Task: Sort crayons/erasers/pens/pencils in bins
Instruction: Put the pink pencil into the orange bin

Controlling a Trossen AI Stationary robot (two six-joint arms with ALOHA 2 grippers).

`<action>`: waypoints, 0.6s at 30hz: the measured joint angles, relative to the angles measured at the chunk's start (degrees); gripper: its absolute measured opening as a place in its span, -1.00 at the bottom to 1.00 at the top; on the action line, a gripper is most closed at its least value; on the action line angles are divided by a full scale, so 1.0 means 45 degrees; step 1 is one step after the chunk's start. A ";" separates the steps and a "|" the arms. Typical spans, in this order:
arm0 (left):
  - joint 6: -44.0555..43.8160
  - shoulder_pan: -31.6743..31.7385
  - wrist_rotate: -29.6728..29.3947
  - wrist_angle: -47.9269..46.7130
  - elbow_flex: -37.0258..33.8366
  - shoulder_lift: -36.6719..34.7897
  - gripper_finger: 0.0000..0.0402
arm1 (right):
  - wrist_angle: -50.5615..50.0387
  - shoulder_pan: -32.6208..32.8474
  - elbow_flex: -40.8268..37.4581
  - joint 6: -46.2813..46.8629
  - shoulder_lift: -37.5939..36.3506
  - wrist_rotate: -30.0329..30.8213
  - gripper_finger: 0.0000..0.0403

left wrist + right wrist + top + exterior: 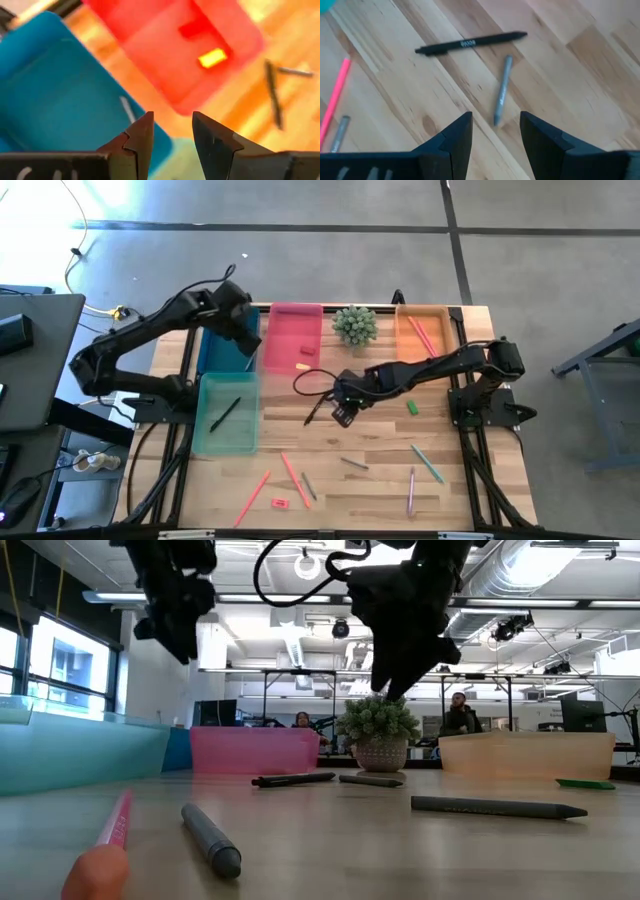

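My right gripper point(343, 408) hangs open and empty above the table's middle. Below its fingers lie a black pen point(470, 42) and a short grey stick point(501, 90). My left gripper point(243, 332) is open and empty in the air over the border of the blue bin point(60, 85) and the pink bin point(165, 55). A yellow eraser point(212, 57) and a red eraser point(195, 27) lie in the pink bin. A green eraser point(411, 408) lies flat on the table to the right of my right gripper. The teal bin point(228, 430) holds a black pen, and the orange bin point(428, 350) holds pink pencils.
A spiky green plant point(355, 325) in a pot stands between the pink and orange bins. Salmon-pink pencils point(292, 475), grey sticks point(352, 464), a green pencil point(428, 463), a purple pencil point(411, 490) and a red eraser point(279, 502) lie scattered toward the near edge.
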 joint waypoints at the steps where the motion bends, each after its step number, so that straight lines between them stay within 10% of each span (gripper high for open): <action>1: -0.0179 -0.0247 0.0136 -0.0123 0.0000 -0.0188 -0.39 | -0.0050 0.0035 0.0000 0.0003 0.0000 0.0000 -0.23; 18: -0.6786 -0.6947 -0.0282 -0.2128 -0.0017 -0.1032 -0.39 | -0.0832 0.0023 0.0002 -0.0752 -0.0553 0.0371 -0.23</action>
